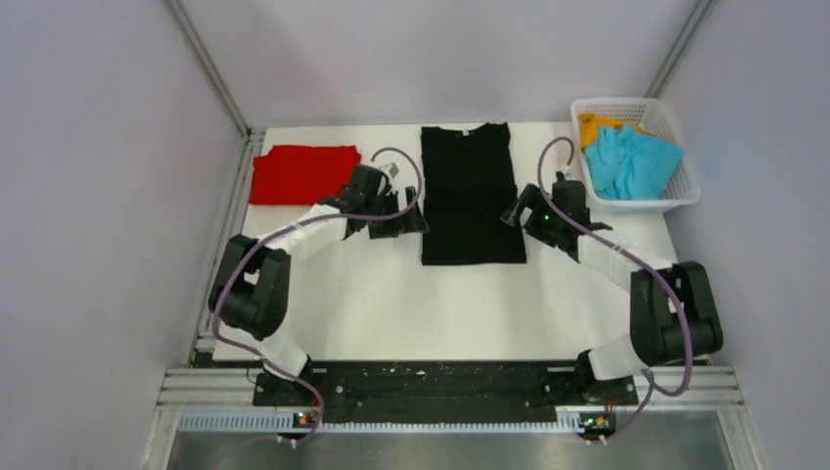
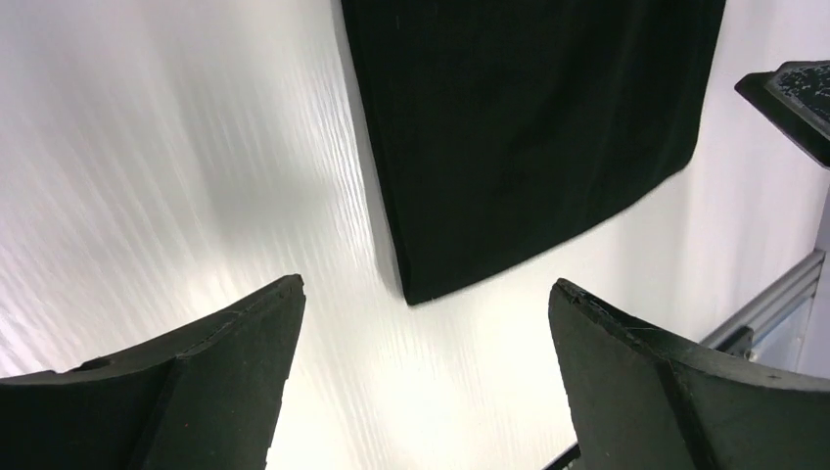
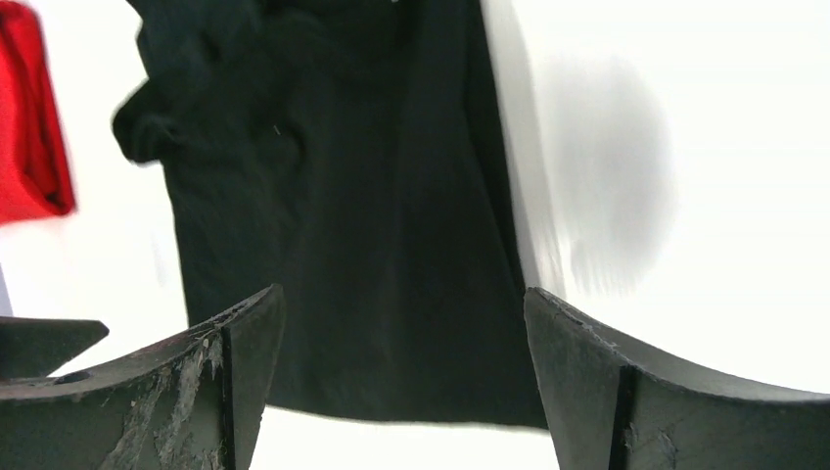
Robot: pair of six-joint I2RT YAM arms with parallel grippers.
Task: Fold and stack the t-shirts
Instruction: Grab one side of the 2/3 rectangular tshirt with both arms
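Four garments are in view, one of each colour. The single black t-shirt (image 1: 470, 196) lies flat on the white surface (image 1: 431, 304), folded into a long narrow rectangle. It runs from the middle of the far edge, collar there, toward the centre. One red t-shirt (image 1: 301, 173) sits folded in the far left corner, well apart from the black one. One white basket (image 1: 685, 186) stands in the far right corner and holds the other two garments. The cyan garment (image 1: 631, 162) is crumpled on top, with the orange garment (image 1: 592, 125) showing behind it.

Both arms reach in toward the black t-shirt. The left gripper (image 2: 426, 294) is at the shirt's left side, fingers spread wide and holding nothing, with the near left corner of the cloth ahead of them. The right gripper (image 3: 403, 294) is at the shirt's right side, fingers likewise wide apart and holding nothing, with the near hem lying between them in its wrist view.
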